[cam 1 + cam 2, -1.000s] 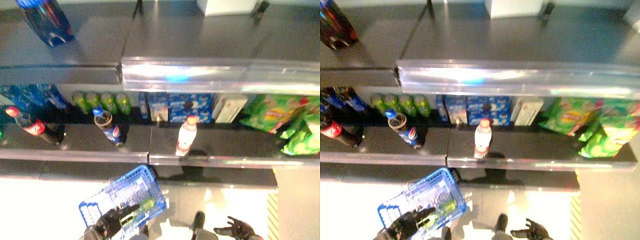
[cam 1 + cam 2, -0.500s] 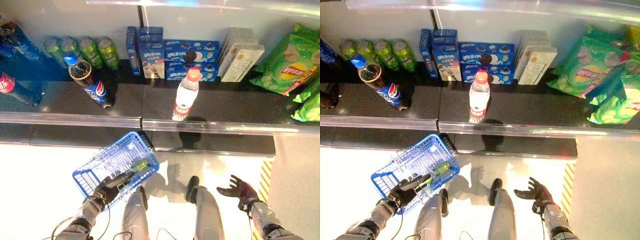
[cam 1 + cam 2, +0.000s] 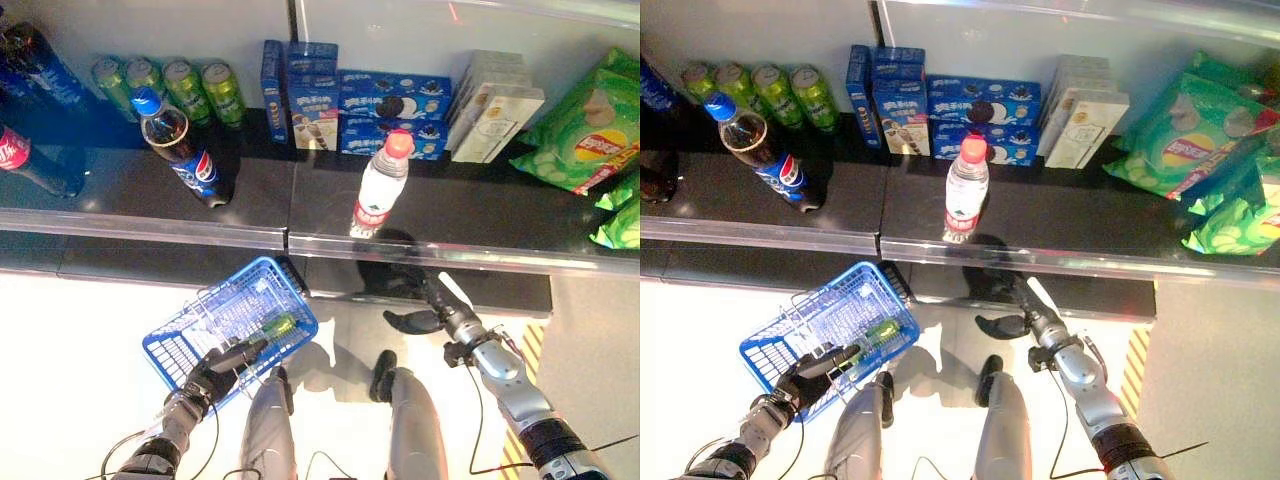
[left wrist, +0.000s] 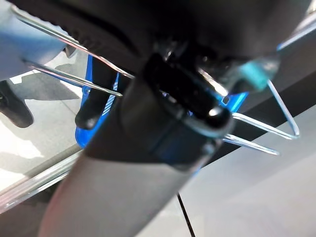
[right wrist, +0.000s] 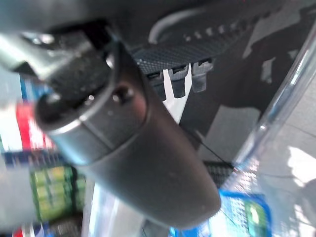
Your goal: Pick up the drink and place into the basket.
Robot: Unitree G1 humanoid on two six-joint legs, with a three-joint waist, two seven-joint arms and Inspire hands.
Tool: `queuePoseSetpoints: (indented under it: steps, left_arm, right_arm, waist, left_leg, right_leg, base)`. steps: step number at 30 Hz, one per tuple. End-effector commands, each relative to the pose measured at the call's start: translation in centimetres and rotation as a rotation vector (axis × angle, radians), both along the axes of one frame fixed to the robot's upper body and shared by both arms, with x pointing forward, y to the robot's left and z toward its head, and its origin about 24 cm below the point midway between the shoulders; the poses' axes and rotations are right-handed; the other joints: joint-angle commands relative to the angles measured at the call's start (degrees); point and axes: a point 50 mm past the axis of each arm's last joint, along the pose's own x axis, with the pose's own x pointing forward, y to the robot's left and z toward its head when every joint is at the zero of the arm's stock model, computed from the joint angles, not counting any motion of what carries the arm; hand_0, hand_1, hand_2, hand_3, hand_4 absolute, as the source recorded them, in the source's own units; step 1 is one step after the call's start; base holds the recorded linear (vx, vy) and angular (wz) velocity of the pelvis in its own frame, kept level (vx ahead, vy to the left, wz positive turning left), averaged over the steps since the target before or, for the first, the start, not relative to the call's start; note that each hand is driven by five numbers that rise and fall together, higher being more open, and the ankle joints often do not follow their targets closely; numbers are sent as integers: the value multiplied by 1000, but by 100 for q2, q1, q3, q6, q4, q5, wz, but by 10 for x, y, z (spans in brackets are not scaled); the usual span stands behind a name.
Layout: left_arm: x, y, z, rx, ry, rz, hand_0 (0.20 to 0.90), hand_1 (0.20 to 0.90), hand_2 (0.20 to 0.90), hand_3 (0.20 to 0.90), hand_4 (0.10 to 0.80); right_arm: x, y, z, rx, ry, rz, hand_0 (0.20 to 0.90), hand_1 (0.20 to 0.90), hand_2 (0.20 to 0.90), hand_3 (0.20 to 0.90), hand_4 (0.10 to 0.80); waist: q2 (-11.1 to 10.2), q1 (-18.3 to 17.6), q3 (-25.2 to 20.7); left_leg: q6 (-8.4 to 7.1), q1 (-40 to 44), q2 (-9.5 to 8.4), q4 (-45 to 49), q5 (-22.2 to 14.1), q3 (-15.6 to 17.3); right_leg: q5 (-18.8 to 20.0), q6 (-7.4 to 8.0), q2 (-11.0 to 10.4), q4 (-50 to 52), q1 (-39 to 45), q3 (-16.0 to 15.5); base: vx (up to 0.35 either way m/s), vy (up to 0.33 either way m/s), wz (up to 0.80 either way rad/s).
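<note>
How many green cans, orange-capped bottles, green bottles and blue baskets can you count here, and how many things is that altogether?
Green cans: 4
Orange-capped bottle: 1
Green bottle, lying in the basket: 1
Blue basket: 1
Total: 7

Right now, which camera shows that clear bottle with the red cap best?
The right eye view: the clear bottle with the red cap stands whole, mid-shelf. The left eye view shows it equally whole. The right wrist view gives only a red-and-white blur that may be it; the left wrist view shows none.
</note>
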Motion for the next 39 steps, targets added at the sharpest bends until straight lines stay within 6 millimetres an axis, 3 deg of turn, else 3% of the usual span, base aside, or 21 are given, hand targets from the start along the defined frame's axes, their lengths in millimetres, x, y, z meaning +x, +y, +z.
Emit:
queuePoseSetpoints:
  steps: [1,9,21,39]
  left_arm:
    - [-16,-24,-10,-73,-30,-112,300,300,300,200,100]
    - [-16,-27,-11,-77,-35,-119,300,300,300,200,100]
    - [-21,-26,-14,-75,-24,-117,300,300,300,200,100]
    - [-26,-29,-17,-77,1,-128,300,300,300,200,100]
  right_arm:
    - [1,19,54,-16,-267,176,900,900,900,900,800]
    - [-4,31,91,-47,-426,263,900,900,900,900,800]
    - [-10,26,136,2,-623,251,900,900,900,900,800]
    - [-9,-5,141,322,-655,26,900,900,900,900,800]
  waist:
    - [56,6,-295]
    - [76,-21,-190]
    - [116,-69,-96]
    - [133,-134,-53]
  left_leg:
    - [218,246,-25,-753,716,27]
    - [223,333,-44,-797,710,74]
    - [251,447,-59,-812,663,86]
    - [279,523,-43,-782,632,73]
  right_leg:
    - [123,584,-89,118,176,406]
    - [137,609,-136,197,254,363]
    - [175,650,-167,318,273,360]
    - [201,645,-154,422,233,373]
  base:
    - [0,0,0]
    - [17,7,2]
    - [32,0,5]
    - [18,-7,2]
